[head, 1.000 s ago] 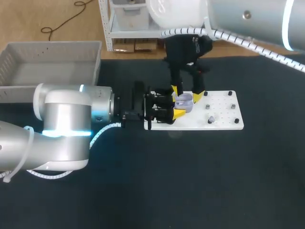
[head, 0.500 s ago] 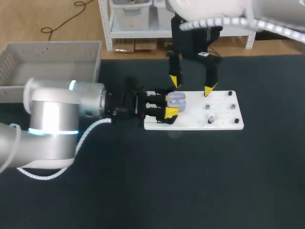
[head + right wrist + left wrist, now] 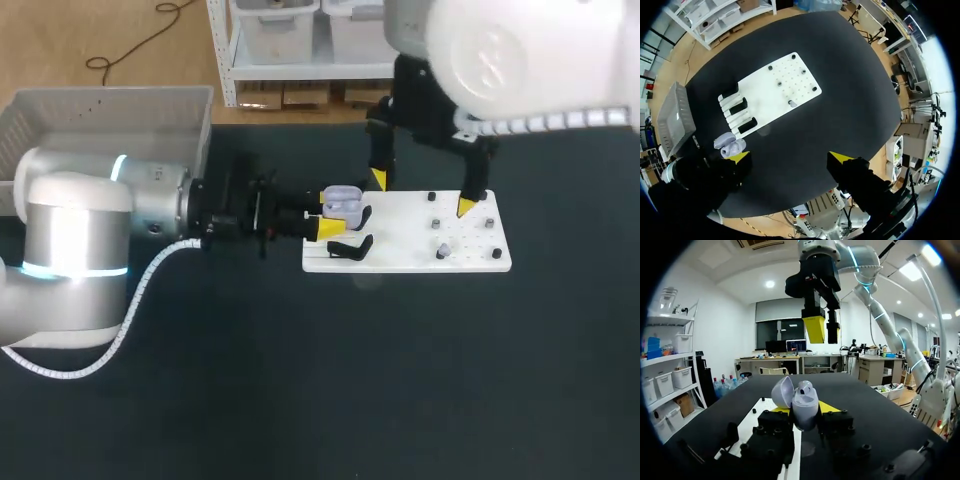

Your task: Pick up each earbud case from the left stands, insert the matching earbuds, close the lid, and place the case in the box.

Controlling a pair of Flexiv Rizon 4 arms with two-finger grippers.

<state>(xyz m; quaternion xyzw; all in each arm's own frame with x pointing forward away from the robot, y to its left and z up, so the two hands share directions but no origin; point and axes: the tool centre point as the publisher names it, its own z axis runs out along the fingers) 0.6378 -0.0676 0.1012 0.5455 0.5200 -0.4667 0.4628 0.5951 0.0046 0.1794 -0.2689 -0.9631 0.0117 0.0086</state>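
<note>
A lavender earbud case (image 3: 342, 204) with its lid open hangs over the left end of the white board (image 3: 470, 262). My left gripper (image 3: 327, 212) is shut on it from both sides. In the left wrist view the case (image 3: 804, 407) stands upright between the yellow tips, with the lid (image 3: 783, 391) tipped back and an earbud (image 3: 805, 387) showing inside. My right gripper (image 3: 422, 193) hangs high above the board, open wide and empty. From the right wrist view, the case (image 3: 729, 145) lies far below the right gripper (image 3: 790, 159), beside the board (image 3: 767, 92).
Black stands (image 3: 349, 248) sit on the board's left end. A small grey earbud rests on a peg further right. A grey box (image 3: 100, 130) stands at the back left. Dark table surrounds the board.
My right gripper has risen away from the case and spread wide open. My left gripper has drawn back a little to the left, still holding the case.
</note>
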